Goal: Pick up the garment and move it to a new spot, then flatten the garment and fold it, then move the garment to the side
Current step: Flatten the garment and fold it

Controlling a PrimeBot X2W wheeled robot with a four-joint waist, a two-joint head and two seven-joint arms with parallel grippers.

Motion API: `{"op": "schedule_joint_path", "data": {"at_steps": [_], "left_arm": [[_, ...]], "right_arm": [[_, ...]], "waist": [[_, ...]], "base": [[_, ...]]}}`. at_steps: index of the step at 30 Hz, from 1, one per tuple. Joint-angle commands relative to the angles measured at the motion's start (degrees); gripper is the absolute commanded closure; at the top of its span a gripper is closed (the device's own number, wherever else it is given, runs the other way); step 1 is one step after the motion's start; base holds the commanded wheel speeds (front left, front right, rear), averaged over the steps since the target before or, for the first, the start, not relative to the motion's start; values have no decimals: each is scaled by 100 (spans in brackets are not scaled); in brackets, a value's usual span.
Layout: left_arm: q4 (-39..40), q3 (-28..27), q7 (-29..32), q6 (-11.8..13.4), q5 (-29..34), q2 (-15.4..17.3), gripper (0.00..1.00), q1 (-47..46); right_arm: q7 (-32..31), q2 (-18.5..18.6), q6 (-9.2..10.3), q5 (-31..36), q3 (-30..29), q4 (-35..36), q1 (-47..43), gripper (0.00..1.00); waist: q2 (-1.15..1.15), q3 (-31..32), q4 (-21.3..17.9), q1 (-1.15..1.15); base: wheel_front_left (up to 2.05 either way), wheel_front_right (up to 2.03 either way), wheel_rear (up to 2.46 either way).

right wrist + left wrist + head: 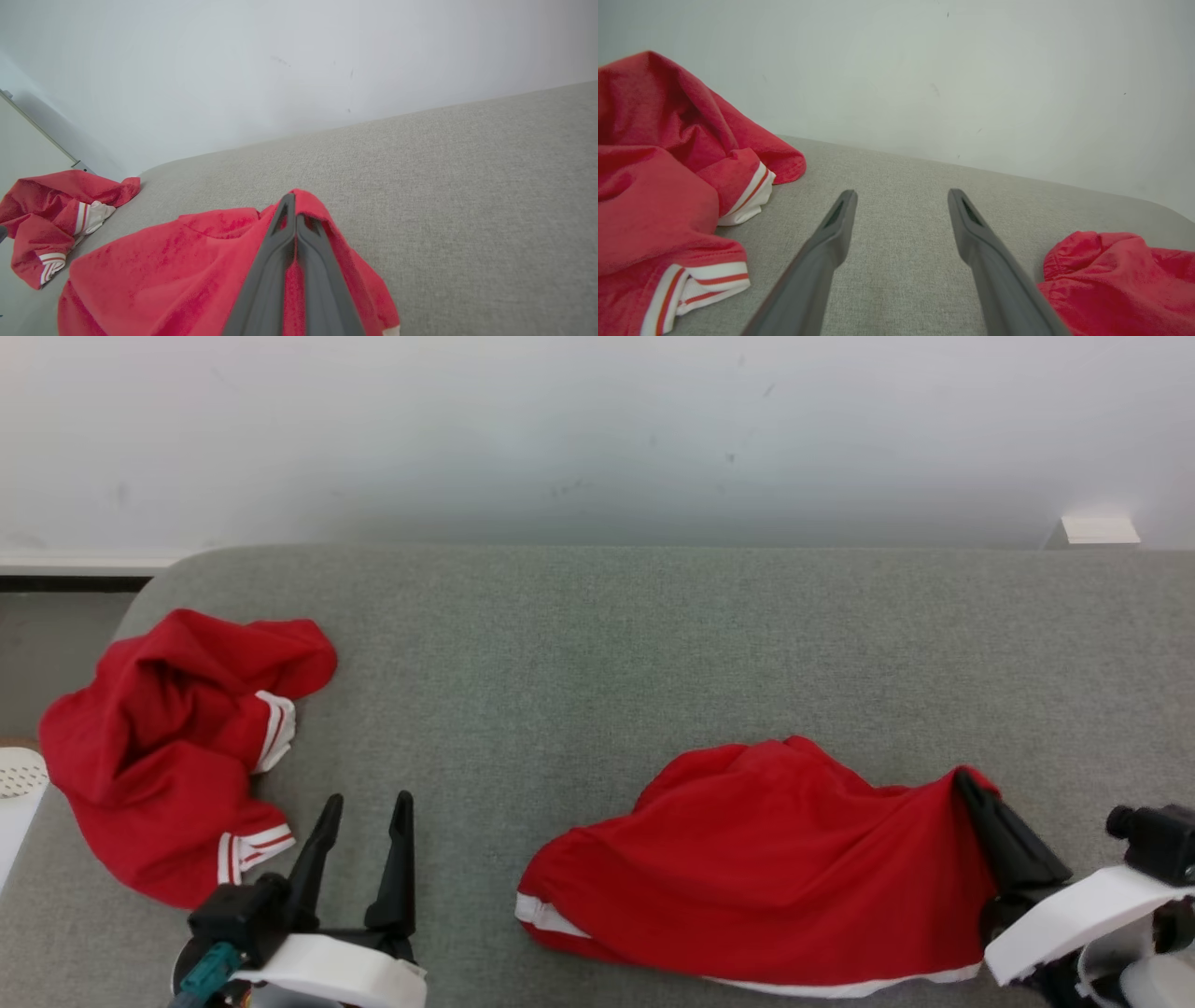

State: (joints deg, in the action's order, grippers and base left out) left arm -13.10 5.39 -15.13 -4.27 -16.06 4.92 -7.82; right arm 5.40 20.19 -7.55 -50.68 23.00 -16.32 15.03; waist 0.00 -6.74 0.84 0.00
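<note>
A red garment (766,859) with white trim lies bunched at the front right of the grey cushioned surface (653,644). Its right corner is lifted into a peak, and my right gripper (966,784) is shut on that corner. The right wrist view shows red cloth (163,270) pinched between the closed fingers (292,205). My left gripper (367,800) stands open at the front left, with nothing between its fingers (902,193), and bare fabric lies under them. The same garment's edge (1120,275) shows at the lower right of the left wrist view.
A second red garment (159,737) with red-and-white striped cuffs lies crumpled at the left edge, close to my left gripper (654,186). A white wall rises behind the surface. A small white block (1100,529) sits at the back right, and a white perforated object (19,773) at the far left.
</note>
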Motion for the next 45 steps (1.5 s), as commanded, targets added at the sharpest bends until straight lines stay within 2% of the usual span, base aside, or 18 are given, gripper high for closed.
{"op": "schedule_joint_path", "data": {"at_steps": [1,6,10,14,20,21,22,23,24,31,37,42,44,45], "left_arm": [[-23,-17,-2,-27,20,4,0,-60],[-84,56,-2,-102,65,-66,0,-211],[-138,86,-2,-140,77,-111,0,-321],[-189,52,-2,-171,83,-146,0,-382],[-274,42,-2,-209,117,-168,0,-429],[-291,44,-2,-209,122,-170,0,-423],[-302,40,-2,-215,125,-171,0,-414],[-314,39,-2,-217,129,-171,0,-392],[-320,31,-2,-222,129,-175,0,-369],[-361,-55,-2,-233,115,-186,0,-191],[-310,-147,-2,-208,123,-190,0,-46],[-127,-274,-2,-179,108,-191,0,37],[-43,-305,-2,-159,67,-193,0,61],[-3,-327,-2,-131,39,-191,0,78]], "right_arm": [[-34,135,13,-101,-27,6,148,100],[-417,380,13,-726,-25,-328,640,100],[-494,555,13,-1038,-22,-719,966,100],[-502,567,13,-1360,43,-1096,1270,100],[-638,519,13,-1519,501,-1761,1642,100],[-631,494,13,-1561,565,-1834,1683,92],[-596,467,13,-1593,619,-1885,1700,66],[-566,459,13,-1625,679,-1929,1691,6],[-530,455,13,-1673,733,-1935,1678,0],[-282,607,13,-1817,1079,-1753,1454,0],[156,944,12,-1693,1156,-1410,1162,0],[896,1251,13,-968,1027,-935,889,0],[973,1204,13,-598,731,-757,716,0],[979,1108,13,-375,351,-570,645,0]], "waist": [[0,-101,67,0],[0,-357,257,0],[0,-525,401,0],[0,-607,438,0],[0,-549,356,0],[0,-516,334,0],[0,-469,302,0],[0,-421,273,0],[0,-374,239,0],[0,52,-91,0],[0,337,-327,0],[0,355,-437,0],[0,317,-466,0],[0,294,-483,0]], "base": [[0,0,0],[0,0,0],[0,0,0],[0,0,0],[0,0,0],[0,0,0],[0,0,0],[0,0,0],[0,0,0],[0,0,0],[0,0,0],[0,0,0],[0,0,0],[0,0,0]]}}
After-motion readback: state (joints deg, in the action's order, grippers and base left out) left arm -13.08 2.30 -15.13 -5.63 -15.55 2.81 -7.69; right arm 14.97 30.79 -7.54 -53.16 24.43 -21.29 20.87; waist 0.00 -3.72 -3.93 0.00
